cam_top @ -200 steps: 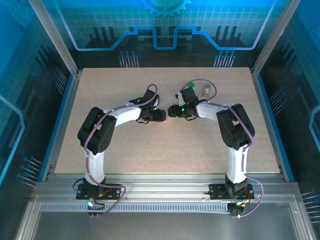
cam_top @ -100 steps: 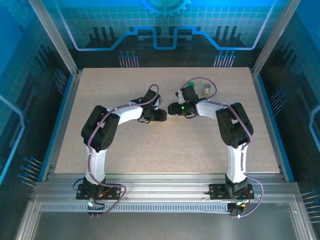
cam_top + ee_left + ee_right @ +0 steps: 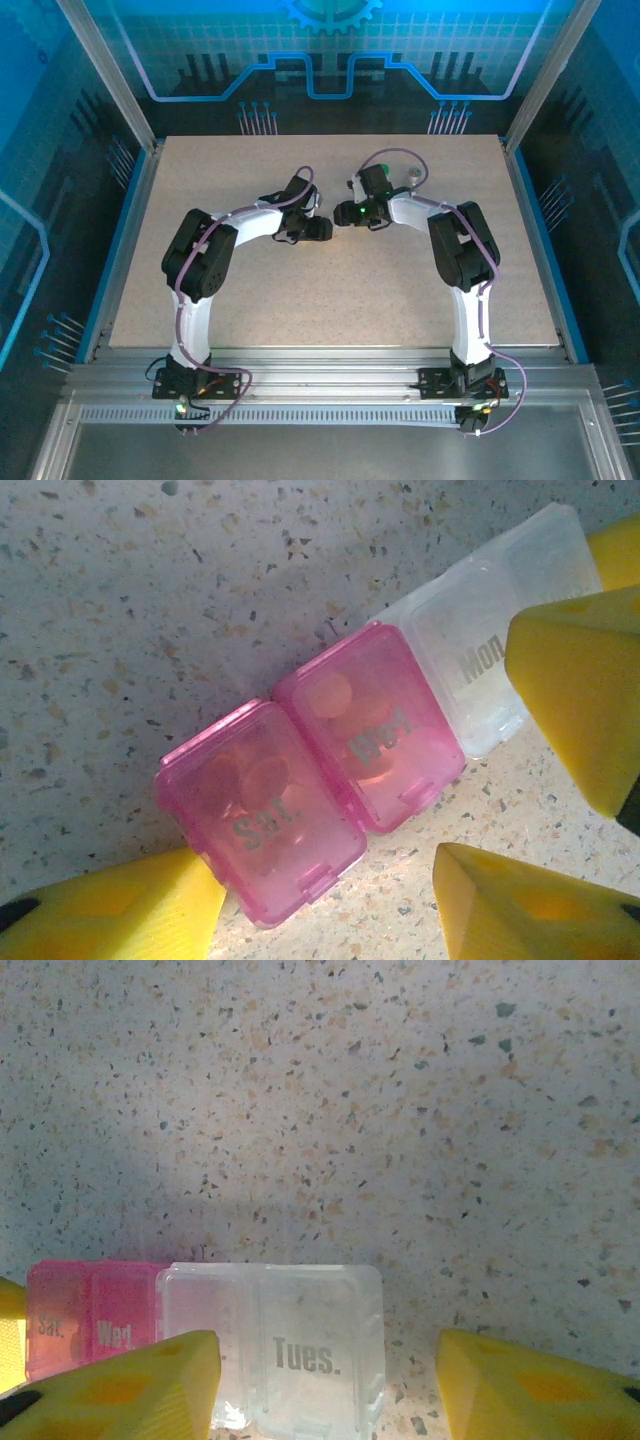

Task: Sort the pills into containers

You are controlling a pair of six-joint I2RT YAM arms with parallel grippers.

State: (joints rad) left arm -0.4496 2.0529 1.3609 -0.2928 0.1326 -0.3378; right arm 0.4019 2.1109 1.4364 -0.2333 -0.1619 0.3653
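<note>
The overhead view is evenly and brightly lit from above, the surface (image 3: 330,290) rendered pale and the enclosure walls tinted blue, with soft shadows cast under the arms. In the left wrist view a warm glare is seen on the surface beside the pill box (image 3: 330,780), and the yellow fingers (image 3: 575,695) are blurred. In the right wrist view the left side is dimmed by shadow

Pill box (image 3: 330,780): smooth, glossy translucent plastic, pink and clear sections. Tabletop (image 3: 350,1110): matt, speckled stone-look finish. Finger pads (image 3: 530,910) are matt yellow plastic; frame rails (image 3: 330,385) are ribbed bare metal.
</note>
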